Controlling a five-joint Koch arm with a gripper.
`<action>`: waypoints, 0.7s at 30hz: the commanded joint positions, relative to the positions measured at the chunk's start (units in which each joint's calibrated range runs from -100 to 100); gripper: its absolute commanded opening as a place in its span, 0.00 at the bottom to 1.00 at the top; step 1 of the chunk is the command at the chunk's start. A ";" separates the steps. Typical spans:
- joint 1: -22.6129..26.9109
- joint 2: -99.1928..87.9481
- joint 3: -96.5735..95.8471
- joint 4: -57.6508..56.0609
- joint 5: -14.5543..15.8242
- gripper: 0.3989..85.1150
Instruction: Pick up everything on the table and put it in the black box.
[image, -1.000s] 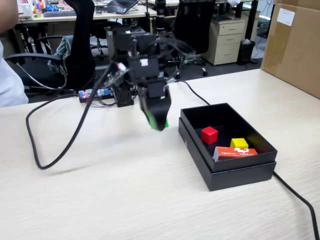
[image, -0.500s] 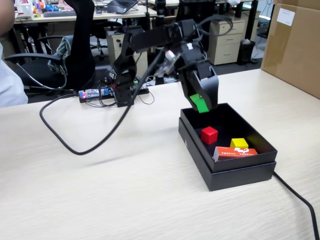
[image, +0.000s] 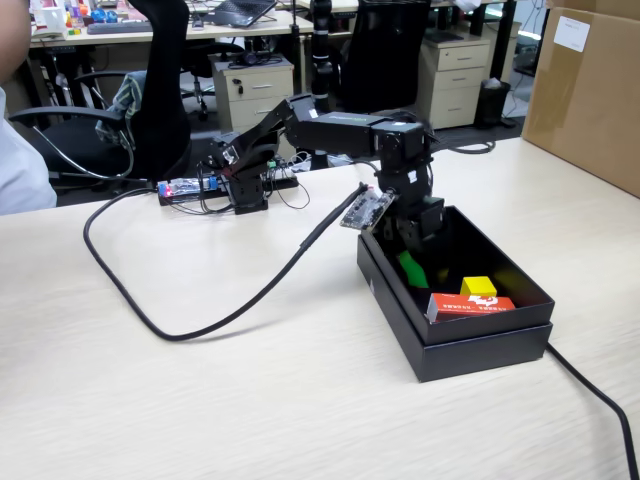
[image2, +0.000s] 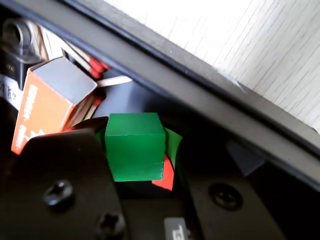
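Note:
My gripper (image: 411, 262) reaches down into the black box (image: 470, 350), at its left end. In the wrist view the gripper (image2: 136, 131) is shut on a green cube (image2: 134, 150) and holds it between the black jaw and the taped jaw, just inside the box wall (image2: 200, 85). The cube shows as a green patch (image: 413, 270) in the fixed view. An orange-red matchbox (image: 470, 305) and a yellow cube (image: 479, 286) lie in the box. The wrist view shows the matchbox (image2: 47, 100) partly open, with loose matches (image2: 95, 70) beside it.
A black cable (image: 200, 325) loops across the wooden table (image: 200, 400) to the left of the box, and another runs off at the right (image: 600, 400). The arm's base and its electronics (image: 230, 185) stand at the back. A cardboard box (image: 590, 90) stands at the far right.

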 joint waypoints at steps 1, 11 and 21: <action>-0.29 -0.61 3.64 -0.07 0.29 0.01; -0.39 -4.51 1.01 -0.16 1.17 0.47; -0.49 -36.52 -1.98 -0.07 0.29 0.54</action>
